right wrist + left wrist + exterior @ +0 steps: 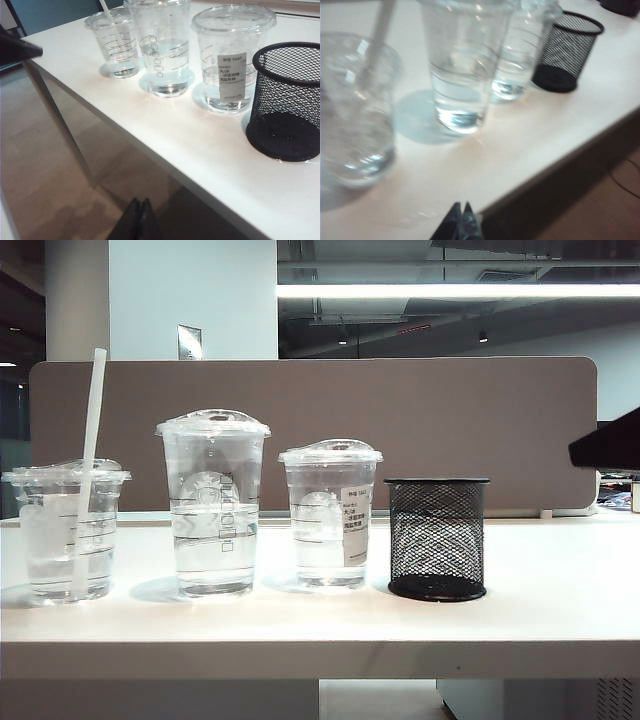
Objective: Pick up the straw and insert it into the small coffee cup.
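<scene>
The straw (88,470) stands nearly upright in the small cup (67,532), top leaning slightly right, at the row's left end. It is smooth white; the domed cup is clear plastic. The left gripper (460,211) and right gripper (140,206) hang off the table's front edge, pinched together, empty.

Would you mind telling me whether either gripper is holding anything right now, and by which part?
Nothing is held. The left gripper and right gripper are both shut and empty, off the table's edge. The straw already stands in the small coffee cup.
</scene>
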`<act>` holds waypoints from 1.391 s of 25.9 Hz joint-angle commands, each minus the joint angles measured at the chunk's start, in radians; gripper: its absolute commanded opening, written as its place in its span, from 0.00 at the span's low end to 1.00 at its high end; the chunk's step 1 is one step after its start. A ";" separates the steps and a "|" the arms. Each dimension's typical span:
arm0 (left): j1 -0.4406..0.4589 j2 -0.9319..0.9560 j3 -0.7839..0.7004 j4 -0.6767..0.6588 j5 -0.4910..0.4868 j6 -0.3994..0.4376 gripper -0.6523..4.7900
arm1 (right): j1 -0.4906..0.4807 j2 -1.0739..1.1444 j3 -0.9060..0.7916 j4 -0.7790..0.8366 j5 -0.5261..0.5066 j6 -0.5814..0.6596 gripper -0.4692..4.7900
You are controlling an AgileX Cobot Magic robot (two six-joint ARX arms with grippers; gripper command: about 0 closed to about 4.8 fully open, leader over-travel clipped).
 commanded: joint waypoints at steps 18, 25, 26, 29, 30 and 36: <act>0.007 -0.104 -0.029 0.058 -0.580 -0.006 0.11 | 0.001 0.000 0.002 -0.006 0.001 0.004 0.09; 0.014 -0.104 -0.028 0.057 -0.568 -0.005 0.11 | 0.001 0.000 0.002 -0.006 0.001 0.004 0.09; 0.014 -0.104 -0.028 0.057 -0.568 -0.005 0.11 | 0.001 0.000 0.002 -0.006 0.001 0.004 0.09; 0.014 -0.104 -0.028 0.057 -0.568 -0.005 0.11 | 0.001 0.000 0.002 -0.006 0.001 0.004 0.09; 0.014 -0.104 -0.028 0.057 -0.568 -0.005 0.11 | 0.001 0.000 0.002 -0.006 0.001 0.004 0.09; 0.014 -0.104 -0.028 0.057 -0.568 -0.005 0.11 | -0.021 -0.001 0.002 -0.005 0.000 0.004 0.09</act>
